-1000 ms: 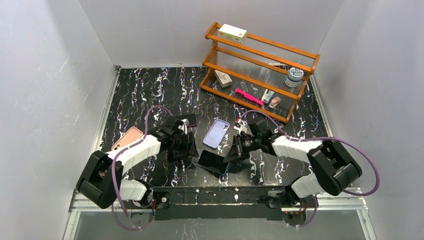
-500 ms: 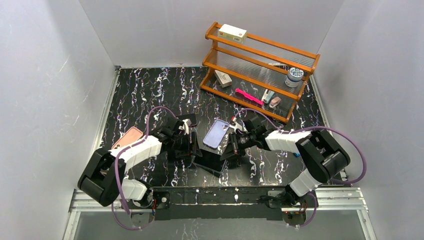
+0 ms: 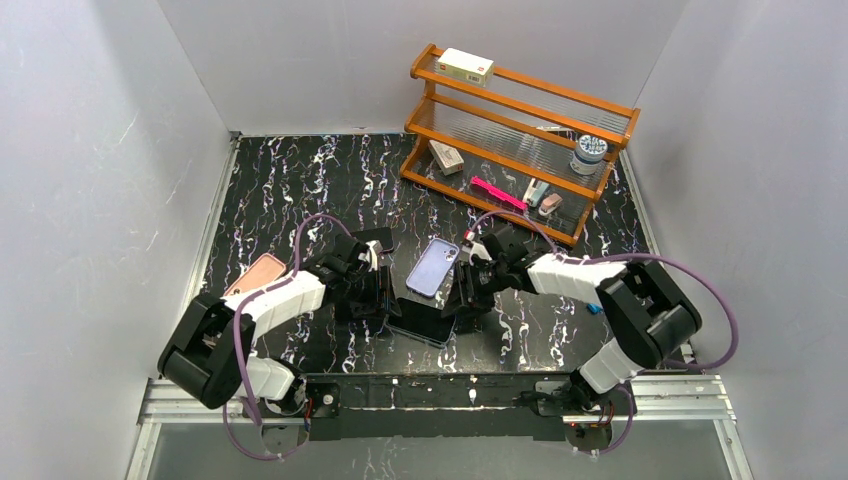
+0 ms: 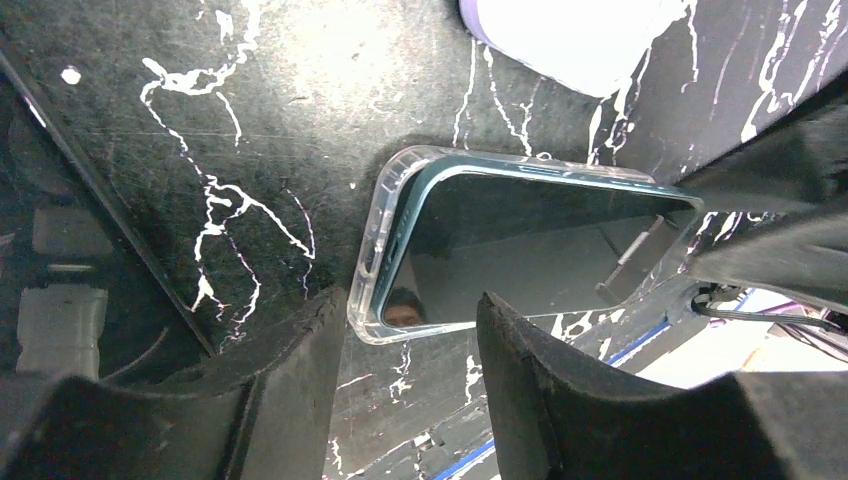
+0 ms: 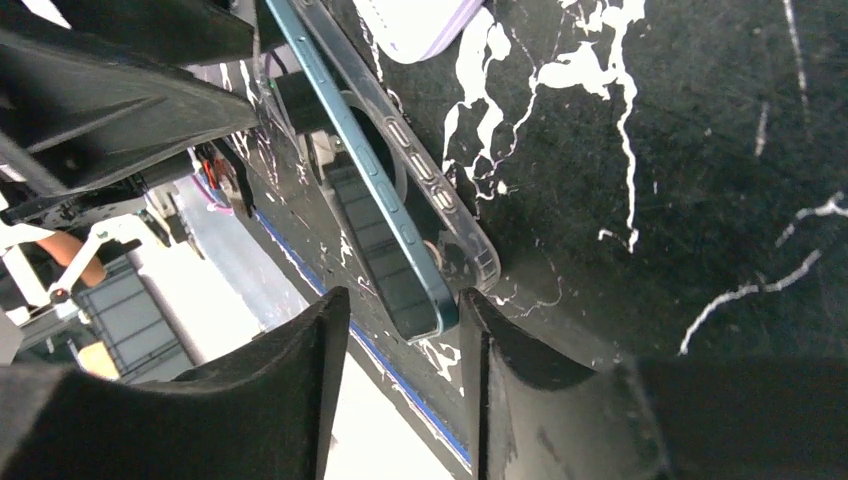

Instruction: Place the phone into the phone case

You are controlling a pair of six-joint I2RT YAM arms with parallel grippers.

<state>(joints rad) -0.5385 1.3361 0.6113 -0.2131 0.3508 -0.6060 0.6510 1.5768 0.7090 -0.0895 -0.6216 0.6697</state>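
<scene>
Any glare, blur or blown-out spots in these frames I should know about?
Left wrist: the phone screen mirrors the room, hiding its surface; fingers of the left hand are soft, near-black. Right wrist: the area past the table edge is blown out white; phone edge sharp. Top: even light, faint shadows, no glare.

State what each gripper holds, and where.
Nothing looks clamped: left gripper, open, straddles one end of the phone partly in its clear case; right gripper, open, straddles the opposite corner.
</scene>
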